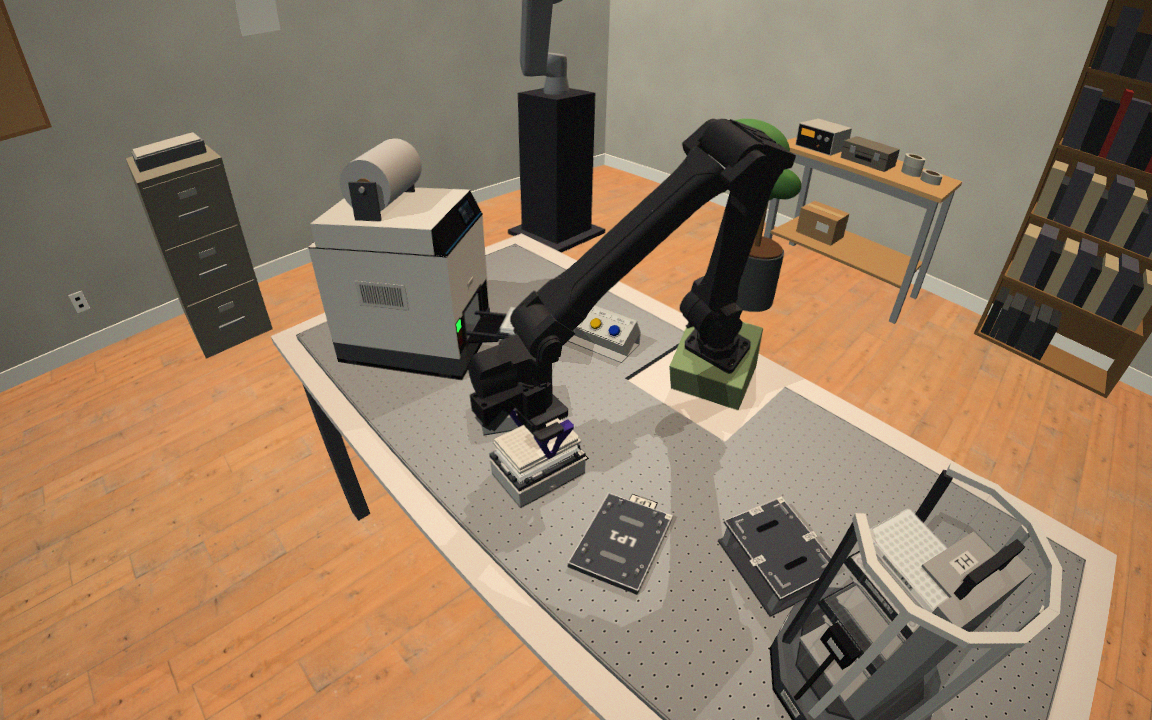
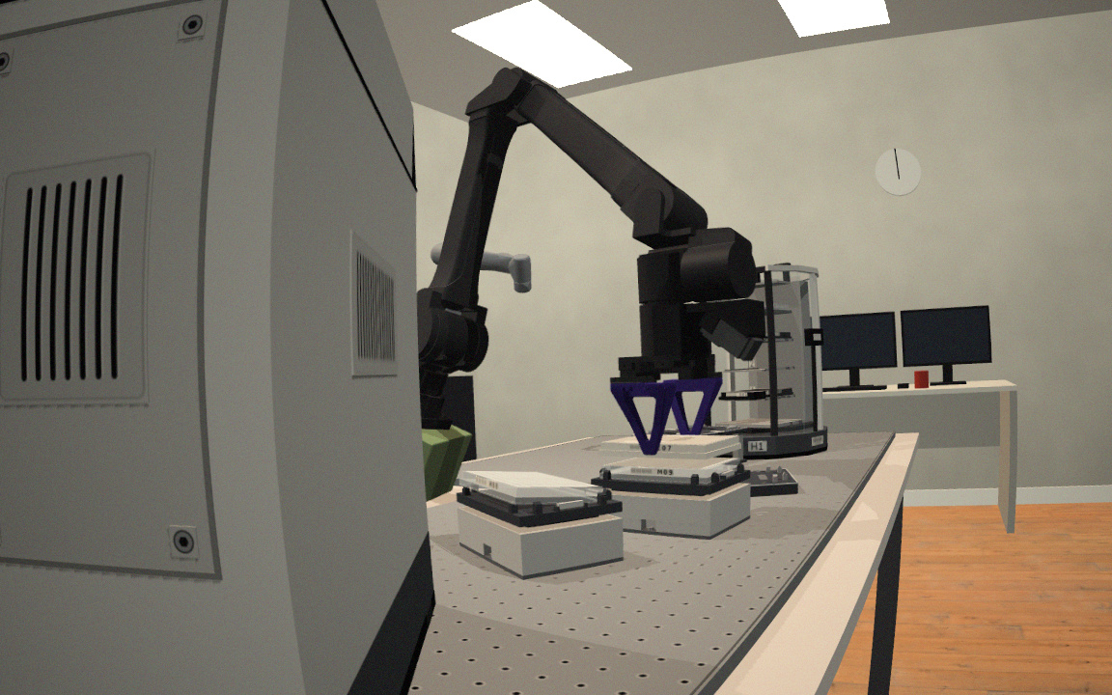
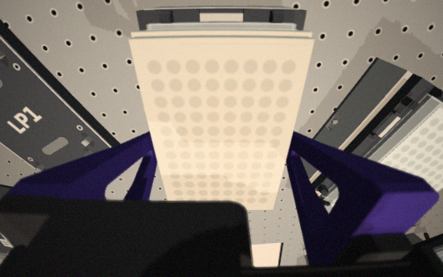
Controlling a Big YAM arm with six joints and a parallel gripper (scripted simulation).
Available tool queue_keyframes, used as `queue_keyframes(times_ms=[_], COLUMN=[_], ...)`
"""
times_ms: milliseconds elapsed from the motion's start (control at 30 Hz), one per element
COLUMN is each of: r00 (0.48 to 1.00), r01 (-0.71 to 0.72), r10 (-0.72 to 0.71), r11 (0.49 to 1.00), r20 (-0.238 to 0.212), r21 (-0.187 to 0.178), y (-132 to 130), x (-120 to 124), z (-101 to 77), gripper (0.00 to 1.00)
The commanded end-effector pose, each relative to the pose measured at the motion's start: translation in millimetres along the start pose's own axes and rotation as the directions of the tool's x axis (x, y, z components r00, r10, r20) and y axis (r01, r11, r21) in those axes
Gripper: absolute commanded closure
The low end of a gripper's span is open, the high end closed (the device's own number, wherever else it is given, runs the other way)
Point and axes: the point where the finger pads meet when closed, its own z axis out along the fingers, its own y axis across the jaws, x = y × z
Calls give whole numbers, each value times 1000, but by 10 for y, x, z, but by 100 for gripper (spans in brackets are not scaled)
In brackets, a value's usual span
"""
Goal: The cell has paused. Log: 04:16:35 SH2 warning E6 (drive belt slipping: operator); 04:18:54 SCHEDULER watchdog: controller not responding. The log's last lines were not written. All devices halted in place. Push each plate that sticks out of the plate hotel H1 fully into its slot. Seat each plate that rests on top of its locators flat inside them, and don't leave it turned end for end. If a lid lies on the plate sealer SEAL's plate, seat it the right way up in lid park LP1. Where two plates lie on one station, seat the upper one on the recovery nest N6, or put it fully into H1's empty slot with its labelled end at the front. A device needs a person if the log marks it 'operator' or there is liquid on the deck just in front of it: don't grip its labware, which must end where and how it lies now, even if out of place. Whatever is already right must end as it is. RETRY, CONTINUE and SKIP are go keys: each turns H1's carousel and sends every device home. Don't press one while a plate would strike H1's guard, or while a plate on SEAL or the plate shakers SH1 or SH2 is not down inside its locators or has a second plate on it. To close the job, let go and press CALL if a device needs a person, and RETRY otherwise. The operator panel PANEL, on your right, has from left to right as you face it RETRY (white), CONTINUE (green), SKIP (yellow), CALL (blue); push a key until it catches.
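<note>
Filing cabinet (image 1: 195, 241), bookshelf (image 1: 1070, 362), potted plant (image 1: 763, 259).
</note>
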Motion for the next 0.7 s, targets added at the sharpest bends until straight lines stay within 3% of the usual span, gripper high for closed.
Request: queue_keyframes(times_ms=[0,667], r00=[999,999], r01=[9,7], r10=[-10,-7], r11=[1000,1000], r20=[51,46], r21=[9,8], y=[-43,-48], x=[-237,-237], z=[-223,-248], gripper=[16,16])
